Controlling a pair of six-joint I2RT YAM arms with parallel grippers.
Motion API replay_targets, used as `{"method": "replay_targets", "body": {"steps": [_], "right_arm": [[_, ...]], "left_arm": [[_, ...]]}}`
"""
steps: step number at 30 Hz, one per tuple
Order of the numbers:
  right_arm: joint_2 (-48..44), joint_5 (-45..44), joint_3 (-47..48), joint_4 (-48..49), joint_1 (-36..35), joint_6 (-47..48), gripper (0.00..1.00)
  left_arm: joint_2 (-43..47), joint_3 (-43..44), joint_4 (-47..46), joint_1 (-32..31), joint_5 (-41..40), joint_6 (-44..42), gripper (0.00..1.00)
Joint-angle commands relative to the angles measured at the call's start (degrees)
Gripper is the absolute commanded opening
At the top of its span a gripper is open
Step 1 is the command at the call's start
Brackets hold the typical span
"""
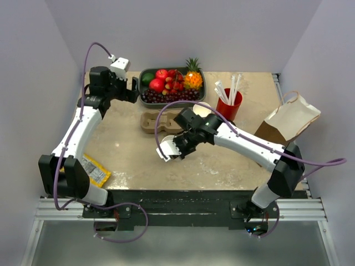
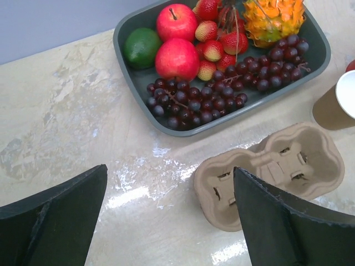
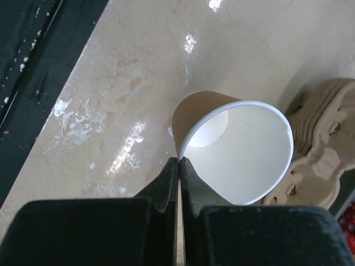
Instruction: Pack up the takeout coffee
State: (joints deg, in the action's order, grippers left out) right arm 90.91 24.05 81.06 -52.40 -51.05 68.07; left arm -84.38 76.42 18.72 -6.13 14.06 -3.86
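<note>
The takeout coffee cup [image 3: 238, 149], kraft-brown outside and cream-white inside, is tipped with its open mouth toward the right wrist camera. My right gripper [image 3: 178, 160] is shut on its rim, one finger inside the wall and one outside. From above, that cup [image 1: 163, 152] and the right gripper [image 1: 170, 148] are at the table's middle, just in front of the carrier. My left gripper [image 2: 169, 216] is open and holds nothing. It hovers over bare table left of the carrier, near the fruit tray's corner [image 1: 134, 88].
The tan two-hole carrier [image 2: 272, 172] [image 1: 158, 122] lies in front of a grey fruit tray [image 2: 125, 55]. A second brown cup [image 2: 333, 108] stands beside the red straw cup [image 1: 229, 102]. A paper bag [image 1: 288, 122] stands far right. A yellow packet [image 1: 94, 169] lies near left.
</note>
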Motion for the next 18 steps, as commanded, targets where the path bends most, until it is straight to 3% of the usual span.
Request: {"method": "replay_targets", "body": {"steps": [1,17,18], "right_arm": [[0.9,1.8,-1.6,5.8,-1.7,-0.7,0.0],[14.8,0.2,9.6,4.7,-4.9,2.0,0.0],[14.8,-0.1,9.6,4.6,-4.9,2.2,0.09]], "left_arm": [[0.6,3.2,-2.8,0.2,-2.0,3.0,0.99],[3.2,1.3,-2.4,2.7,-1.7,1.9,0.99],[3.3,1.1,-2.3,2.8,-1.4,1.8,0.99]]}}
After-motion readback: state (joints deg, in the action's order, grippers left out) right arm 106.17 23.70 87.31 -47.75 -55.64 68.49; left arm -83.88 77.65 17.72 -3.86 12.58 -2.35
